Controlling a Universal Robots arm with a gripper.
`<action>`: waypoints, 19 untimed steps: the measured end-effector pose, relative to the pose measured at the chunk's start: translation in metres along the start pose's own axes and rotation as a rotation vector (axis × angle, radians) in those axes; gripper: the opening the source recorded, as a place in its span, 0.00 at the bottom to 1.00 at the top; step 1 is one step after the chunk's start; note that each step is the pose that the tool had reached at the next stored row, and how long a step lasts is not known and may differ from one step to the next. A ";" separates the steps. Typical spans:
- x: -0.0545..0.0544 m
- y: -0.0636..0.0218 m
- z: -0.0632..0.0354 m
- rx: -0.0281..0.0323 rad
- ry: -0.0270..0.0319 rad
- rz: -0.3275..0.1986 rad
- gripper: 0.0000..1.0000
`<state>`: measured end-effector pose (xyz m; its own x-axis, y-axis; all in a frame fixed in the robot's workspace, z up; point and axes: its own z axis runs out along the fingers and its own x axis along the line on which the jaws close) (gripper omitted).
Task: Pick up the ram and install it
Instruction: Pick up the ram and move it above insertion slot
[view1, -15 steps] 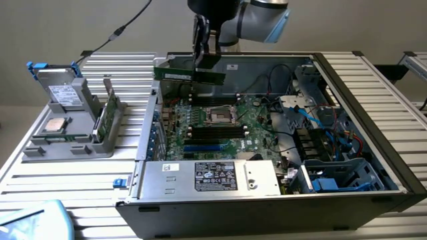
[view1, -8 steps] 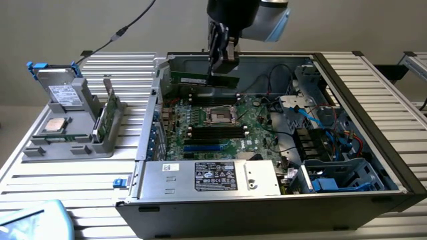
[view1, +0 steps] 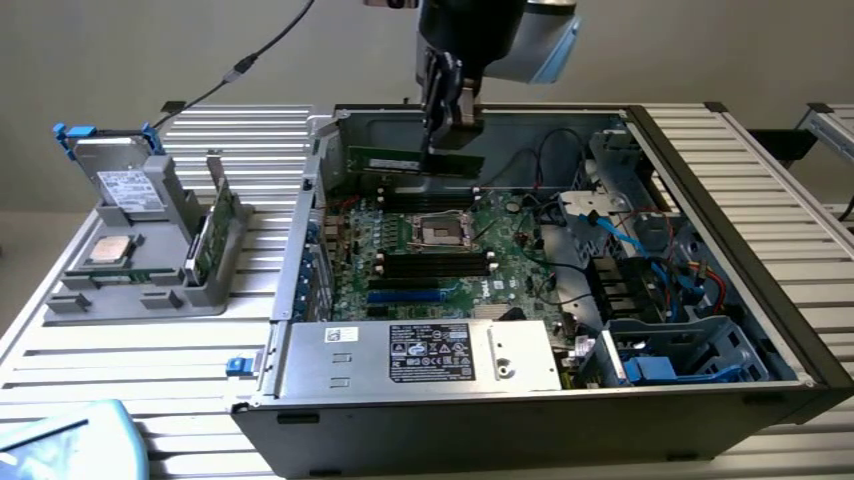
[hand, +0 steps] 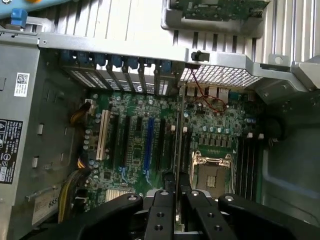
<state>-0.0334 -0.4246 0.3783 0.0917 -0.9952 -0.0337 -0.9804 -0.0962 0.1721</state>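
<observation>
The ram (view1: 394, 160) is a long green stick held level and on edge inside the open computer case, over the far side of the motherboard (view1: 501, 250). My gripper (view1: 451, 138) comes down from above and is shut on the ram's upper edge near the middle of its length. In the wrist view the ram (hand: 179, 145) appears edge-on as a thin line running out from between the black fingers (hand: 160, 212), with my gripper (hand: 177, 200) over the board. Black memory slots (view1: 427, 186) lie just below the stick, beside the empty processor socket (view1: 438, 230).
A grey parts tray (view1: 80, 300) at the exterior view's left holds a silver processor chip (view1: 110, 250), a drive (view1: 127, 185) and an upright green board (view1: 218, 225). The power supply (view1: 427, 350) fills the case's near side. Blue cables (view1: 641, 240) and drive cages (view1: 681, 355) crowd the exterior view's right.
</observation>
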 end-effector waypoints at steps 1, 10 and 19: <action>-0.001 -0.0002 0.0003 0.0058 0.0005 0.000 0.14; -0.006 -0.0015 0.0033 0.0601 0.0058 -0.001 0.14; -0.007 -0.0129 0.0078 0.0821 0.0079 -0.001 0.14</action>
<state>-0.0227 -0.4166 0.3687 0.0942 -0.9952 -0.0260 -0.9912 -0.0962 0.0907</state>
